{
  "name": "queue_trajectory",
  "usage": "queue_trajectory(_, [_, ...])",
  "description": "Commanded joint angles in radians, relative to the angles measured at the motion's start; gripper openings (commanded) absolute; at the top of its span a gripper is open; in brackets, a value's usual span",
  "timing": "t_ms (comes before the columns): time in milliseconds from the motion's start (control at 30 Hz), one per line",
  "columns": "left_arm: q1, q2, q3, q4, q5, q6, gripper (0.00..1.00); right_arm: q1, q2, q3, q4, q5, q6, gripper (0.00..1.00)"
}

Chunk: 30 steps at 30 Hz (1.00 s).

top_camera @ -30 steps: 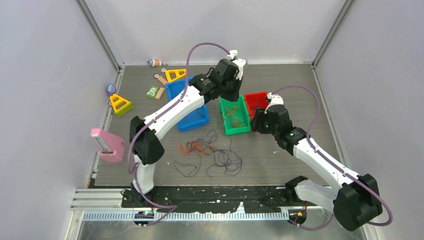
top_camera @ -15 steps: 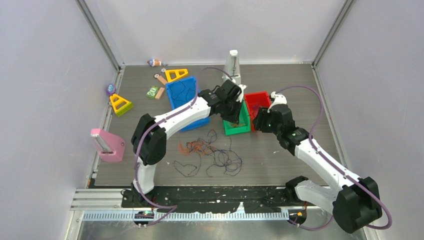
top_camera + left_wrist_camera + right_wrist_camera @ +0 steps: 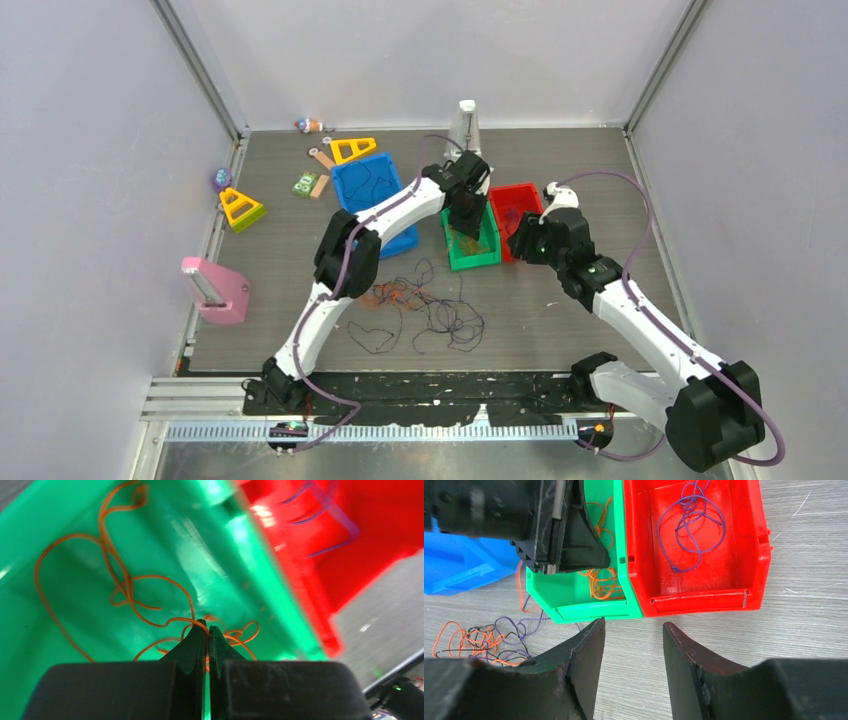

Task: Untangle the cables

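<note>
Grey wood-grain table [image 3: 600, 170] carries everything, with the two arms bolted at its near edge. The left arm [image 3: 390, 210] stretches far and to the right across the blue bin [image 3: 345, 190], while the right arm [image 3: 640, 315] leans far and to the left from the near right corner. Right of the blue bin stands the green bin [image 3: 470, 258], and the red bin [image 3: 522, 192] sits touching its right wall. On the bare table near of the bins lies the tangle of cables [image 3: 425, 310], orange, purple and black strands looped through one another. Loose orange cables [image 3: 125, 585] lie coiled on the green bin's floor, and a purple cable [image 3: 691, 525] lies looped in the red bin. The left gripper [image 3: 206, 630] hangs inside the green bin with its fingers pressed together, an orange cable [image 3: 172, 621] pinched at their tips and arching away over the bin floor. The right gripper [image 3: 634, 640] hovers over bare table just near of the seam between the green and red bins, its fingers spread apart and holding nothing.
</note>
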State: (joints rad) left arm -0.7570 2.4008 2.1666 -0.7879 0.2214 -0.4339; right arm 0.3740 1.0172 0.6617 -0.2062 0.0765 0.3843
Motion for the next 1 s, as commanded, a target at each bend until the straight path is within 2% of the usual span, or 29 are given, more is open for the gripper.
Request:
queue_trajectory(0, [0.009, -0.032, -0.030, -0.053, -0.055, 0.021, 0.00, -0.009, -0.027, -0.006, 0.020, 0.002, 0.007, 0.52])
queue_trajectory(100, [0.009, -0.050, -0.027, -0.071, -0.097, 0.033, 0.00, -0.008, -0.025, -0.006, 0.020, 0.001, 0.010, 0.52])
queue_trajectory(133, [0.010, -0.061, -0.023, -0.076, -0.108, 0.043, 0.09, -0.009, -0.025, -0.004, 0.020, -0.002, 0.011, 0.53])
queue_trajectory(167, [0.007, -0.076, -0.024, -0.077, -0.120, 0.054, 0.23, -0.009, -0.024, -0.004, 0.020, -0.001, 0.010, 0.55])
queue_trajectory(233, [0.001, -0.130, -0.034, -0.075, -0.152, 0.078, 0.40, -0.008, -0.023, -0.003, 0.018, -0.005, 0.010, 0.62])
queue_trajectory(300, [-0.008, -0.187, -0.053, -0.060, -0.165, 0.097, 0.50, -0.008, -0.025, -0.006, 0.019, -0.014, 0.001, 0.66])
queue_trajectory(467, [-0.016, -0.328, -0.122, -0.005, -0.131, 0.110, 0.60, -0.009, -0.031, -0.012, 0.018, -0.020, -0.009, 0.66])
queue_trajectory(600, [-0.014, -0.415, -0.159, -0.009, -0.136, 0.124, 0.63, -0.004, -0.022, 0.002, 0.022, -0.047, -0.029, 0.66])
queue_trajectory(700, [0.004, -0.503, -0.247, 0.014, -0.128, 0.131, 0.65, 0.021, 0.023, 0.041, 0.022, -0.061, -0.069, 0.66])
queue_trajectory(800, [0.042, -0.651, -0.422, 0.103, -0.128, 0.113, 0.67, 0.087, 0.109, 0.132, 0.014, -0.036, -0.112, 0.66])
queue_trajectory(967, [0.133, -0.927, -0.816, 0.312, -0.146, 0.051, 0.71, 0.218, 0.263, 0.317, -0.014, 0.052, -0.089, 0.65])
